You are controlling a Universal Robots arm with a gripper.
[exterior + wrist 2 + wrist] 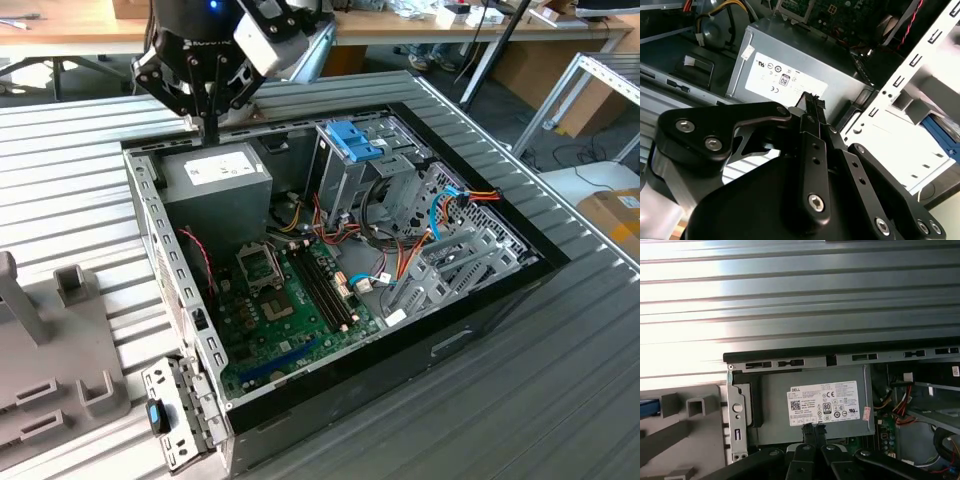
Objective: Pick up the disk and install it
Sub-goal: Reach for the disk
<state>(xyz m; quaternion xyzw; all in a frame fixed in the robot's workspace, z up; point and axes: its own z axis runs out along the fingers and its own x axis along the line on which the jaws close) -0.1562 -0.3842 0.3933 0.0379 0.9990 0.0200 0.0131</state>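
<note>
While empty, fingers point(808, 430) together, over the power supply point(774, 402).

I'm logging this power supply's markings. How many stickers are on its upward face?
2. A large white label sits across the middle of the power supply; a small sticker sits at its edge beside the cables. Its other faces are hidden, so more may exist.

Metal pretty much everywhere
Power supply point(775, 405): dull grey sheet metal, paper label point(824, 404); ribbed table point(790, 300) beside it is shiny bare metal, gripper point(813, 429) above it matt black.
</note>
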